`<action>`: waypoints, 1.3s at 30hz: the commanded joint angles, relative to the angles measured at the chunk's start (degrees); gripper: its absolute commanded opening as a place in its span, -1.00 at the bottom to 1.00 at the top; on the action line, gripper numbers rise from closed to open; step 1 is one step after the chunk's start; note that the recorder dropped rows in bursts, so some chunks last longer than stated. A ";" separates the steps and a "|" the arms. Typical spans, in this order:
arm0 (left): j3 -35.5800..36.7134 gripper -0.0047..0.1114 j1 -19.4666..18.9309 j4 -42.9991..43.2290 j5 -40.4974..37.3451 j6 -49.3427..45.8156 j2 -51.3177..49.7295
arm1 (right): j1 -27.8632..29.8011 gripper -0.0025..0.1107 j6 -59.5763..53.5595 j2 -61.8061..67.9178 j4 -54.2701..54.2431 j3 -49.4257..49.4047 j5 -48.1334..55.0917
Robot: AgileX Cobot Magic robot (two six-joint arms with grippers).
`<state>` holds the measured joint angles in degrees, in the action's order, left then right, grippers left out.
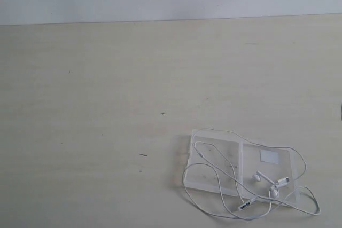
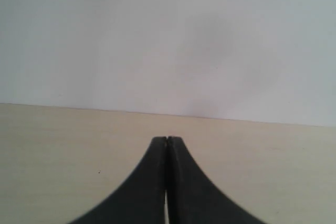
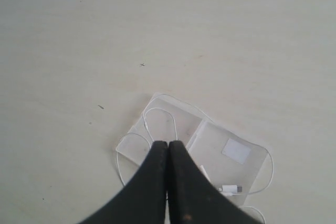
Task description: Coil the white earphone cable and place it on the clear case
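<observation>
Earphone cable [image 1: 246,205] across left-right clear case [image 1: 251,159]

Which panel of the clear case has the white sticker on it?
The right-hand panel in the exterior view: the sticker and earbuds lie on it; the left-hand panel carries only cable loops.

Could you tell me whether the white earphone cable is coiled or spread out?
Spread out: the thin white earphone cable loops loosely over and past the flat clear case.
</observation>
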<state>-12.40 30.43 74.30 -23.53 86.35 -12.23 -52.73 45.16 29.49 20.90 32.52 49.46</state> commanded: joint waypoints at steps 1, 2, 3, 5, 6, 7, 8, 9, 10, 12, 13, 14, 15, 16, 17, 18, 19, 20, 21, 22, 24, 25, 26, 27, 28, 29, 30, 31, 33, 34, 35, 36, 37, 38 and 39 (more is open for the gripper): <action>0.20 -0.92 -6.27 -7.21 1.25 -0.30 6.13 | 0.14 -0.96 0.02 -0.11 -0.06 -0.19 -0.25; 0.32 -0.92 -9.07 -10.12 1.25 -0.30 8.13 | 0.14 -0.96 0.02 -0.11 -0.06 -0.19 -0.25; 0.71 -0.92 -11.93 -13.35 1.40 -0.30 10.28 | 0.14 -0.96 0.02 -0.11 -0.06 -0.19 -0.25; 3.67 -0.92 -19.47 -20.36 2.32 -0.27 12.23 | 0.14 -0.96 0.02 -0.11 -0.06 -0.19 -0.25; 4.59 -0.92 -21.80 -21.77 3.13 -0.30 12.23 | 0.14 -0.96 0.02 -0.11 -0.43 -0.19 -0.13; 6.44 -0.92 -24.79 -23.82 5.26 -0.30 12.07 | 0.14 -0.96 0.02 -0.11 -0.70 -0.19 -0.24; 7.43 -0.92 -26.00 -23.94 6.66 -0.30 11.57 | 0.14 -0.96 0.02 -0.11 -0.81 -0.19 -0.24; 9.13 -0.92 -27.76 -23.81 9.14 -0.30 11.20 | 0.14 -0.96 0.02 -0.11 -0.69 -0.19 -0.24; 9.89 -0.92 -28.28 -23.81 9.82 -0.30 11.20 | 0.14 -0.96 0.02 -0.11 -0.83 -0.19 -0.24; 11.73 -0.92 -28.67 -24.22 13.49 -0.30 11.20 | 0.14 -0.96 0.02 -0.11 -0.96 -0.19 -0.24; 12.40 -0.92 -28.67 -24.22 18.44 -0.21 11.20 | 0.14 -0.96 0.02 -0.11 -0.96 -0.19 -0.24; 12.40 -0.92 -28.67 -24.22 21.45 -0.21 11.20 | 0.14 -0.96 0.02 -0.11 -0.96 -0.19 -0.24; 12.40 -0.92 -28.67 -24.22 24.42 -0.21 11.20 | 0.14 -0.96 0.02 -0.11 -0.96 -0.19 -0.24; 12.40 -0.92 -28.67 -24.22 28.50 -0.36 11.20 | 0.14 -0.96 0.02 -0.11 -0.96 -0.19 -0.24; 12.40 -0.92 -28.67 -24.11 29.88 -0.48 11.20 | 0.14 -0.96 0.02 -0.11 -0.96 -0.19 -0.24; 12.40 -0.92 -28.67 -23.99 30.76 -1.98 11.20 | 0.14 -0.96 0.02 -0.11 -0.96 -0.19 -0.24; 12.40 -0.92 -28.67 -23.99 30.76 -3.25 11.20 | 0.14 -0.96 0.02 -0.11 -0.96 -0.19 -0.24; 12.40 -0.92 -28.67 -24.22 30.50 -5.19 11.20 | 0.14 -0.96 0.02 -0.11 -0.96 -0.19 -0.24; 12.40 -0.92 -28.67 -25.03 29.75 -7.93 11.20 | 0.14 -0.96 0.02 -0.11 -0.96 -0.19 -0.24; 12.40 -0.92 -28.67 -33.12 28.56 -19.13 11.20 | 0.14 -0.96 0.02 -0.11 -0.96 -0.19 -0.24; 12.40 -0.92 -28.67 -53.09 25.54 -42.89 11.20 | 0.14 -0.96 0.02 -0.11 -0.93 -0.19 0.13; 12.40 -0.92 -28.67 -58.36 24.07 -49.62 11.20 | 0.14 -0.96 0.02 -0.11 -0.93 -0.19 0.13; 12.40 -0.92 -28.67 -63.40 22.51 -57.07 11.20 | 0.14 -0.96 0.02 -0.11 -0.93 -0.19 0.13; 12.40 -0.92 -28.67 -67.10 21.16 -62.24 11.20 | 0.14 -0.96 0.02 -0.11 -0.93 -0.19 0.13; 12.40 -0.92 -28.67 -68.87 20.32 -65.31 11.20 | 0.14 -0.96 0.02 -0.11 -0.93 -0.19 0.13; 12.40 -0.92 -28.67 -69.53 19.93 -66.47 11.20 | 0.14 -0.96 0.02 -0.11 -0.93 -0.19 0.13; 12.40 -0.92 -28.67 -69.66 19.81 -66.43 11.20 | 0.14 -0.96 0.02 -0.11 -0.93 -0.19 0.13; 12.40 -0.92 -28.67 -70.29 19.69 -66.43 11.20 | 0.14 -0.96 0.02 -0.11 -0.93 -0.19 0.13; 12.40 -0.92 -28.67 -70.83 19.18 -66.43 11.20 | 0.14 -0.96 0.02 -0.11 -0.93 -0.19 0.13; 12.40 -0.92 -28.67 -70.58 19.18 -66.43 11.20 | 0.14 -0.96 0.02 -0.11 -0.93 -0.19 0.13; 12.40 -0.92 -28.67 -70.58 19.07 -66.43 11.20 | 0.14 -0.96 0.02 -0.11 -0.93 -0.19 0.13; 12.40 -0.92 -28.67 -70.58 19.07 -66.43 11.20 | 0.14 -0.96 0.02 -0.11 -0.93 -0.19 0.13; 12.40 -0.92 -28.67 -70.58 19.07 -66.43 11.20 | 0.14 -0.96 0.02 -0.11 -0.93 -0.19 0.13; 12.40 -0.92 -28.67 -70.58 19.07 -66.43 11.20 | 0.14 -0.96 0.02 -0.11 -0.93 -0.19 0.13; 12.40 -0.92 -28.67 -70.58 19.07 -66.43 11.20 | 0.14 -0.96 0.02 -0.11 -0.93 -0.19 0.13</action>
<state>0.00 1.91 4.28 -4.38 20.36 -0.78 -52.73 45.16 29.49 19.77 32.52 49.67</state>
